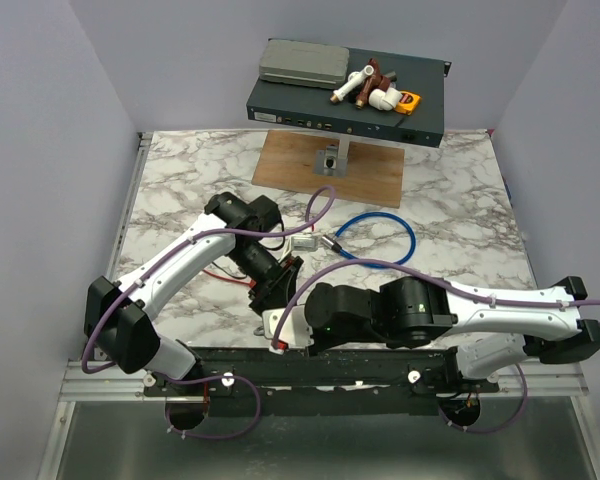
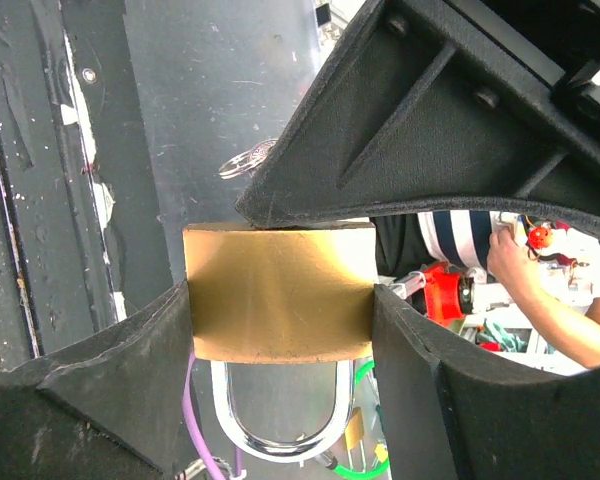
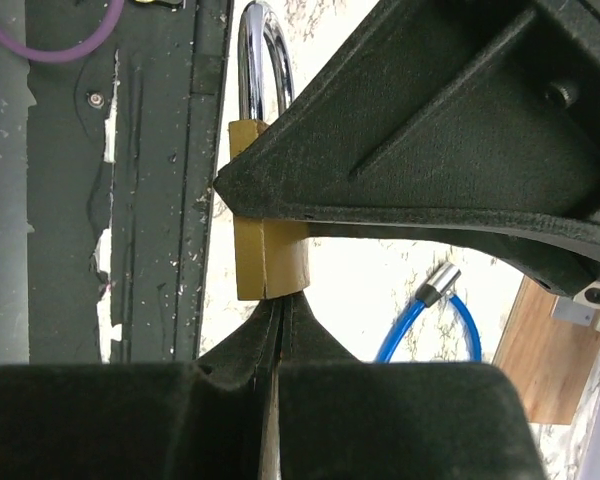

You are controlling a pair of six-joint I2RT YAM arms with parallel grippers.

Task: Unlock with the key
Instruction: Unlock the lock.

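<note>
The padlock (image 2: 278, 290) hung in the air over the near edge of the table (image 1: 180, 190), clamped between the jaws of the left gripper (image 2: 277, 322). The pads pressed on its two narrow sides and the broad face was turned to the wrist camera.

It was a solid brass block, matt gold with squared corners, and probably heavy for its size, stiff and not fragile. Its smooth flat sides could slip or twist under a turning load, so the hold across the body, clear of the shackle (image 2: 280, 420), looked right. The shackle was a polished chrome hoop, round in section and seated in the body.

The jaws of the right gripper (image 3: 282, 320) were pressed almost together on a thin pale sliver, which I took to be the key (image 3: 276, 395). Their tips sat at the base of the padlock, opposite the shackle. The key was thin and probably light, and would need a firm flat pinch to carry the twist. A wire ring (image 2: 242, 162) showed behind the lock.

The table was veined marble, and a glossy blue cable (image 3: 450, 320) lay on it.
</note>
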